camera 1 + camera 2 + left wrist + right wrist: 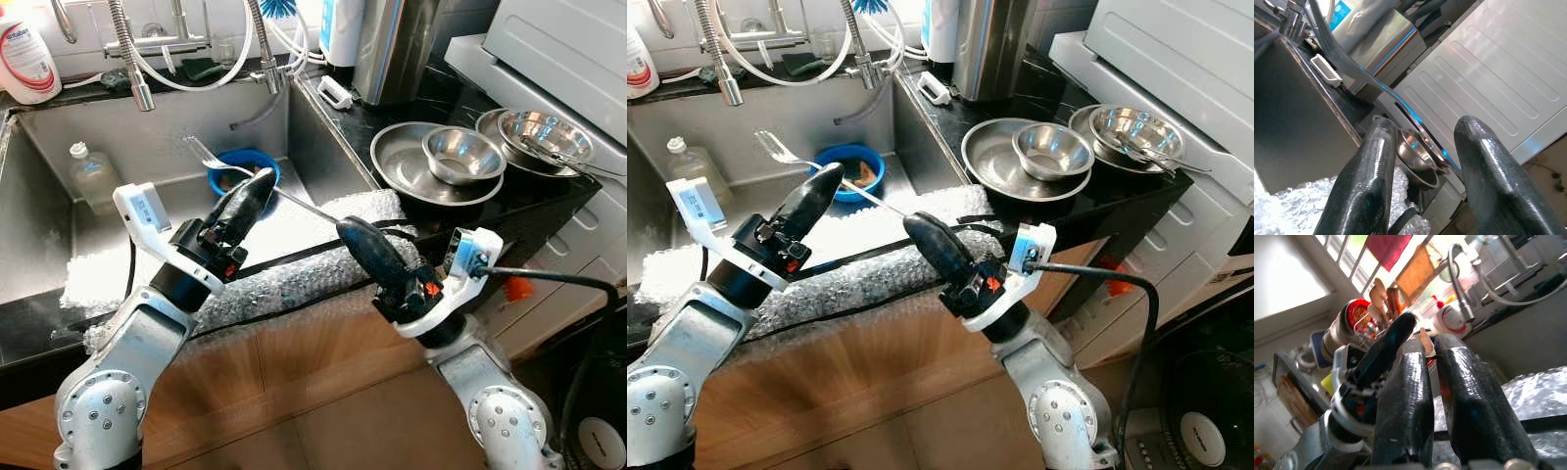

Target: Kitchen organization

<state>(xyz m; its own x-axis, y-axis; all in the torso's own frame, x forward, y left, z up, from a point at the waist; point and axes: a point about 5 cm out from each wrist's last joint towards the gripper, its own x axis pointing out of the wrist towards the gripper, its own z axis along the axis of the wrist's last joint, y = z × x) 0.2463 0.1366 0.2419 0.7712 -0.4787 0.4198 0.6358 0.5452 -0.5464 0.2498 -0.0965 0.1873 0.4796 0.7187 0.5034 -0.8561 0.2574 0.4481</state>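
Observation:
A steel fork (294,202) hangs in the air above the sink's front edge, its tines (199,149) pointing toward the back left. My right gripper (345,228) is shut on the end of the handle, and the right wrist view has its fingers (1405,396) pressed together on a thin sliver. My left gripper (263,179) sits at the middle of the fork. In the left wrist view its fingers (1369,176) stand apart, with the fork's shaft (1400,105) passing between them.
The sink (59,245) holds a blue bowl (243,162) and a plastic bottle (93,176). Bubble wrap (294,274) covers the counter's front edge. Steel bowls (460,155) and a pan (544,137) sit on the right counter. Faucets (132,59) rise behind the sink.

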